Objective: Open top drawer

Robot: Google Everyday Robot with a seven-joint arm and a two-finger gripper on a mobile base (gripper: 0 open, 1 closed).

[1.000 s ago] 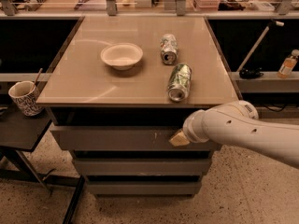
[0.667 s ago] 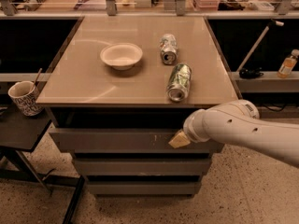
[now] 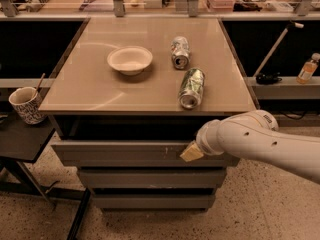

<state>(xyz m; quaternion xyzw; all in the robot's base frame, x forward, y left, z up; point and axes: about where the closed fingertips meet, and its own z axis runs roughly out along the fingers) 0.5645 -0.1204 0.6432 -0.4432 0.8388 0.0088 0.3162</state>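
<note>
The top drawer (image 3: 120,154) is the widest grey panel just under the tabletop, with small pale scratch marks near its middle. It stands pulled out a little from the cabinet, with a dark gap between its face and the tabletop edge. My gripper (image 3: 191,152) is at the right part of the drawer's face, its tan tip against the panel's upper edge. The white arm (image 3: 260,141) comes in from the right and hides the drawer's right end.
On the tabletop (image 3: 90,84) stand a white bowl (image 3: 129,59) and two cans lying on their sides (image 3: 180,52) (image 3: 191,87). Two narrower grey drawers (image 3: 150,178) sit below. A patterned cup (image 3: 26,104) stands on a dark side table at left. A bottle (image 3: 307,68) stands at far right.
</note>
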